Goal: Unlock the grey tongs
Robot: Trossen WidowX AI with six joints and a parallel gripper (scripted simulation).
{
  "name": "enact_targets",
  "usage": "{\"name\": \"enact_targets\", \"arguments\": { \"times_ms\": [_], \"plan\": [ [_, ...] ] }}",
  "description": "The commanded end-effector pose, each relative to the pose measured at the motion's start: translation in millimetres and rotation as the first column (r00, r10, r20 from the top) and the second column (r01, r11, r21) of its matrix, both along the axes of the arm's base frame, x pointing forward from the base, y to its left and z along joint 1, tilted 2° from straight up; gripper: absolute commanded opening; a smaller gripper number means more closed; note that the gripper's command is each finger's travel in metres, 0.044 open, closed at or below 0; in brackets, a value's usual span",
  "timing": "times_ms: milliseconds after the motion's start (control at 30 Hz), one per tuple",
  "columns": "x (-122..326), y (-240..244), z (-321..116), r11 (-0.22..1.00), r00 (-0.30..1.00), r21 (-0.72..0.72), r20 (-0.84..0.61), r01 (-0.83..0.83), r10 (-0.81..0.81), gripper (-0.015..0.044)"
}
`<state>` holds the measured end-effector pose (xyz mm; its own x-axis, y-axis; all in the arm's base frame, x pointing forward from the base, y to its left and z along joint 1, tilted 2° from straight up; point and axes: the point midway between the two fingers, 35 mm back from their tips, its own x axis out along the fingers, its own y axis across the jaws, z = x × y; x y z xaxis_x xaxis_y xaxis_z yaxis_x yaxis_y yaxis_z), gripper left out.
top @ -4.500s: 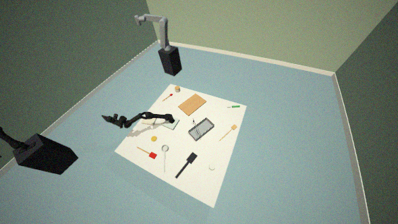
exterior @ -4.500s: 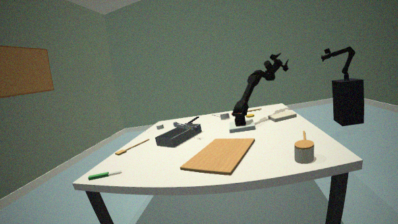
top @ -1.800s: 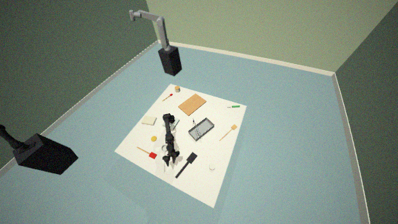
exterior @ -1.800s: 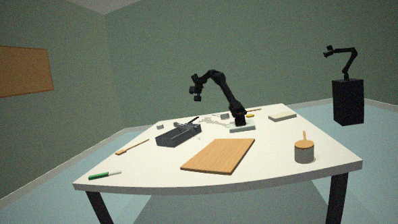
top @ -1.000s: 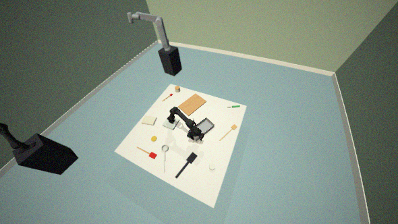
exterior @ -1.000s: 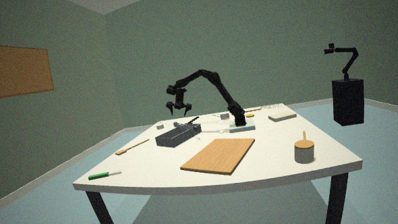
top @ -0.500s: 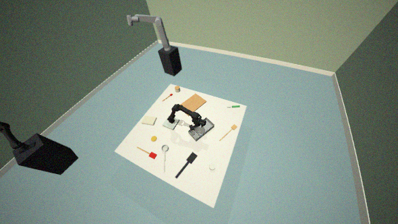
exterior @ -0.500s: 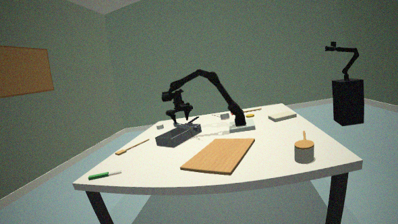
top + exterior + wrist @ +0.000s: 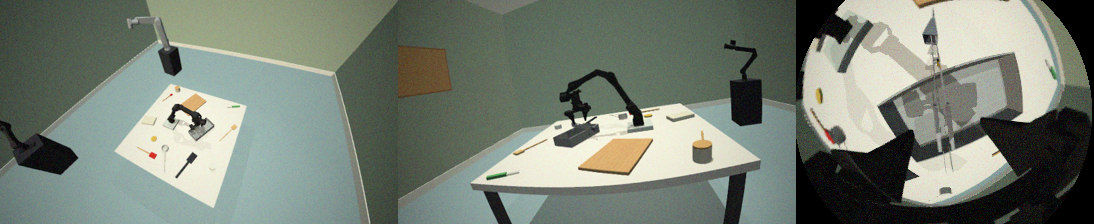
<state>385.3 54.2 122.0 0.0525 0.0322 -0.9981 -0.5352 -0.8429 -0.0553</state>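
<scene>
The thin grey tongs (image 9: 930,37) rest across the roasting tin (image 9: 205,133) (image 9: 583,136) (image 9: 1015,80) in the wrist view. Their broader end sticks out past the tin's upper wall and their thin arms run over the lower wall. The arms lie close together; the lock's state is too small to tell. My gripper (image 9: 579,121) (image 9: 947,127) points down over the tin, open and empty. In the wrist view the tongs' arms pass through the gap between my fingertips, which appear to be above them. The wooden board (image 9: 195,101) (image 9: 617,155) (image 9: 927,2) lies flat beside the tin, with nothing on it.
A black spatula (image 9: 192,158) lies near the tin. A wooden spatula (image 9: 234,127) (image 9: 518,152) and a green-handled knife (image 9: 235,106) (image 9: 496,175) lie along one edge. A grey pot (image 9: 702,155) with an orange top stands beyond the board. A pale block (image 9: 149,120) (image 9: 680,117) lies by my base.
</scene>
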Motion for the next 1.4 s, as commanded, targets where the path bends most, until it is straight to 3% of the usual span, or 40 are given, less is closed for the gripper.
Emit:
{"name": "enact_targets", "arguments": {
  "times_ms": [0,1367],
  "plan": [
    [-1,2,-3,1.000,1.000,0.004,-0.005,0.003,-0.003,0.0440],
    [2,4,-69,1.000,1.000,0.005,-0.007,0.005,-0.005,0.0440]
  ]
}}
